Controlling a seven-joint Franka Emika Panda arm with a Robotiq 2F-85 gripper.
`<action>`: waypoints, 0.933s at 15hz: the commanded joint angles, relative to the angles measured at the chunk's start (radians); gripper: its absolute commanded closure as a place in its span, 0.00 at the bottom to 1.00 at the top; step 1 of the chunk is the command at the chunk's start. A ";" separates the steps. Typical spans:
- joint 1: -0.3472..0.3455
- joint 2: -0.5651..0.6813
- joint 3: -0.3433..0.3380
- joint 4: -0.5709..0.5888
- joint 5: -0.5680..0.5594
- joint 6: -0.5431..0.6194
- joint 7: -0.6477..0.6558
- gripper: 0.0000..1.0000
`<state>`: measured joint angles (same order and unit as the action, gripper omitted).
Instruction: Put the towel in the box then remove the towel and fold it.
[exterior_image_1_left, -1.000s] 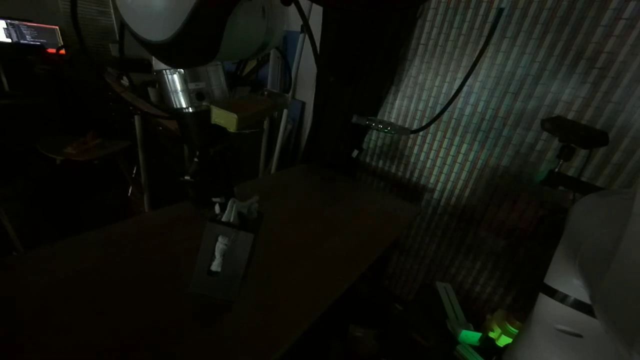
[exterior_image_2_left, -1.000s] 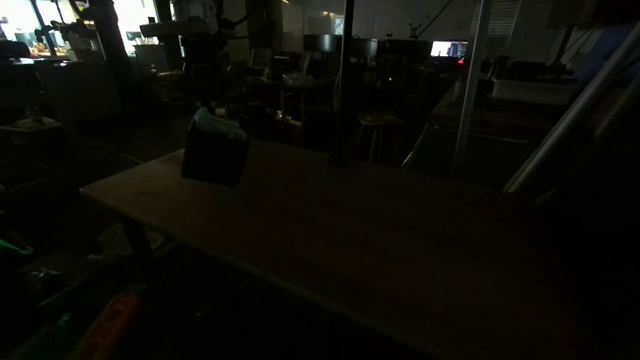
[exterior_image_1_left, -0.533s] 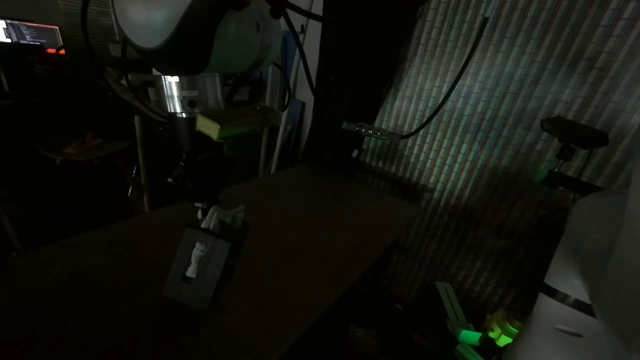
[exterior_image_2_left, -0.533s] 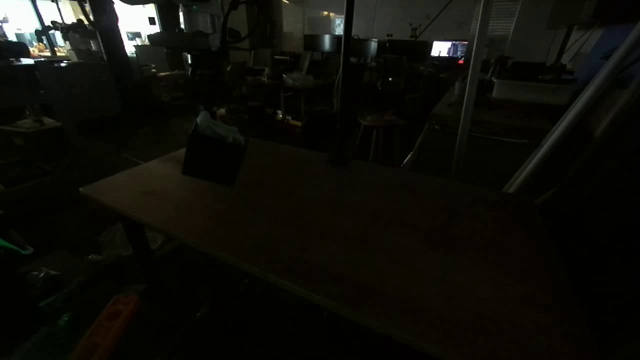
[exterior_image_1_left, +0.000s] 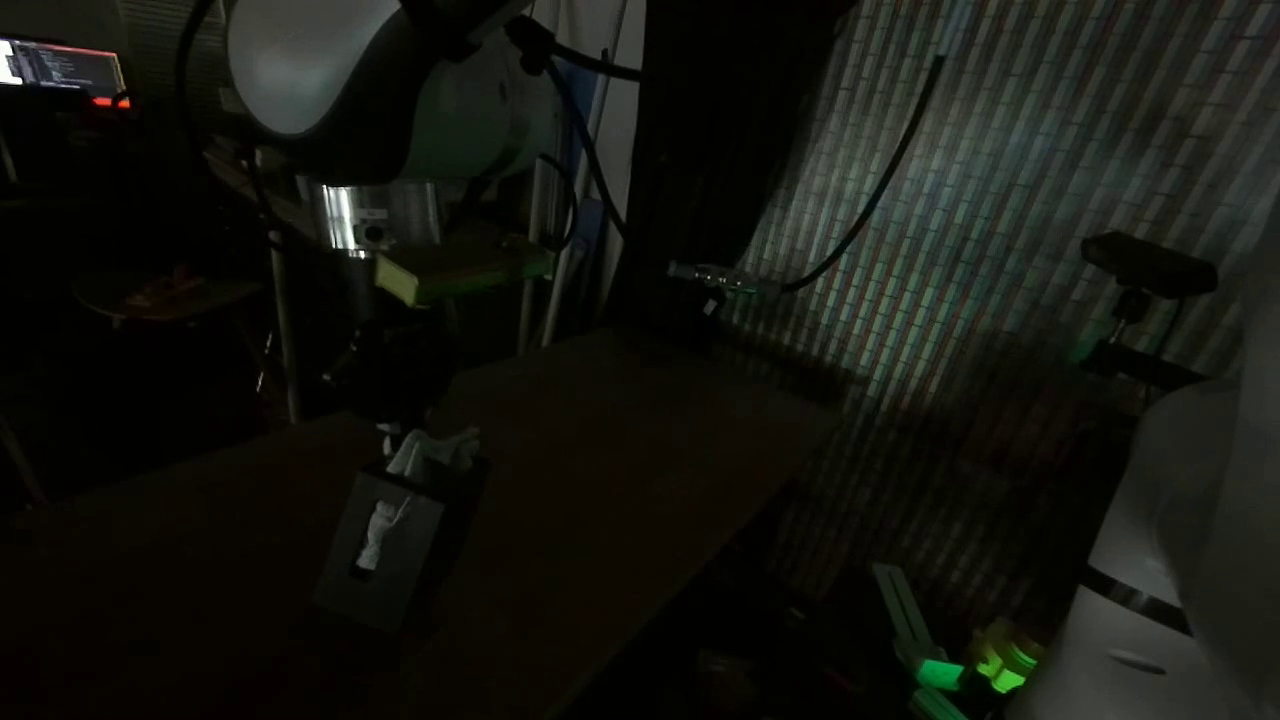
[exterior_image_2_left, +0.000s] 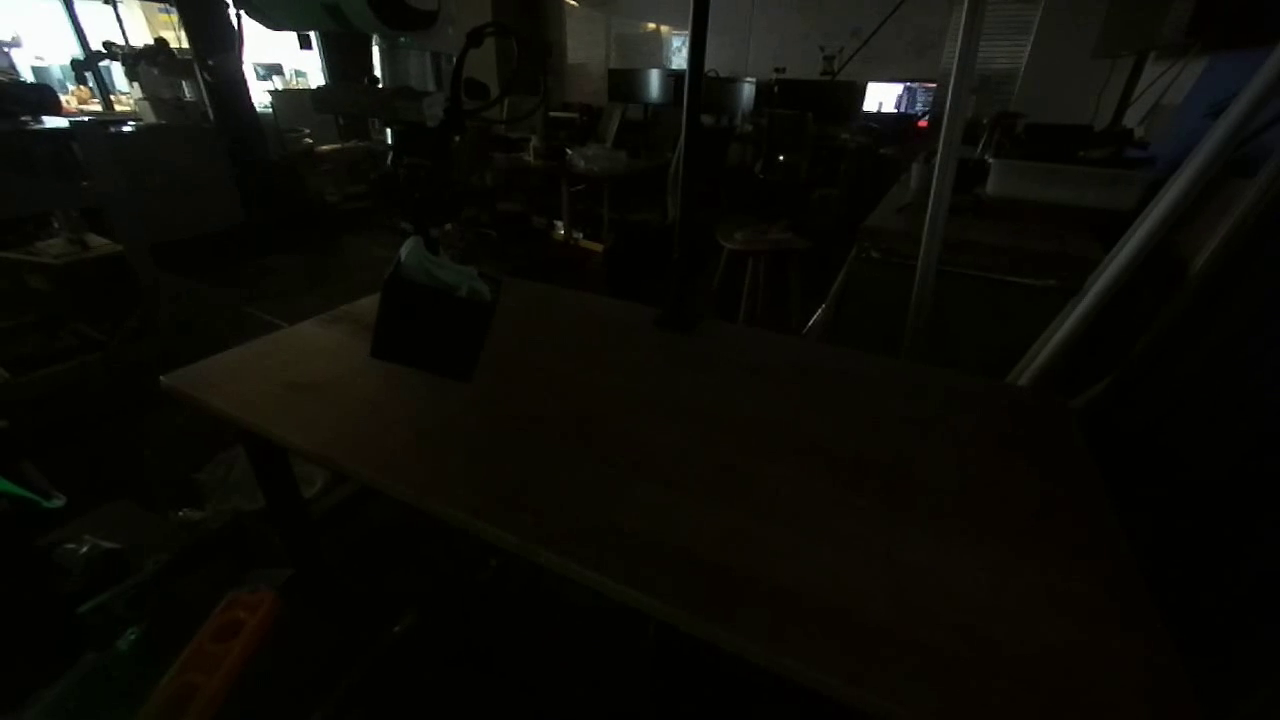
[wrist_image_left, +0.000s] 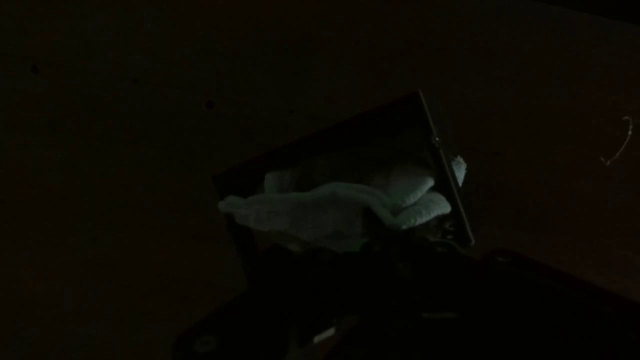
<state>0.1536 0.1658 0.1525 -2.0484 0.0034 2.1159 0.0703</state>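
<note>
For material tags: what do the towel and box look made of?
Towel: matte fabric, probably terry cotton, by its soft folds and fuzzy edge.
Box: stiff, dull dark plastic or board, perhaps; straight edges show, but dimness leaves it open.

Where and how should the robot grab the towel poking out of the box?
Probably best to pinch the towel by its bunched fold, coming straight down from above. That fold sticks up past the open top of the box, while its walls mostly block the sides.

Towel (wrist_image_left: 310, 212): matt, fuzzy cloth. Box (exterior_image_1_left: 408, 545): smooth, matt sides. Bench (exterior_image_2_left: 700, 450): dull, smooth top. Ten o'clock in exterior view: glossy metal collar (exterior_image_1_left: 408, 208).
</note>
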 joint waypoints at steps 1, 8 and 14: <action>-0.001 0.012 -0.004 0.020 0.026 0.032 0.002 0.97; -0.007 0.014 -0.006 0.004 0.068 0.108 -0.008 0.97; 0.004 0.053 0.002 0.017 0.053 0.076 -0.022 0.97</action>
<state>0.1531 0.2040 0.1523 -2.0495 0.0482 2.2058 0.0590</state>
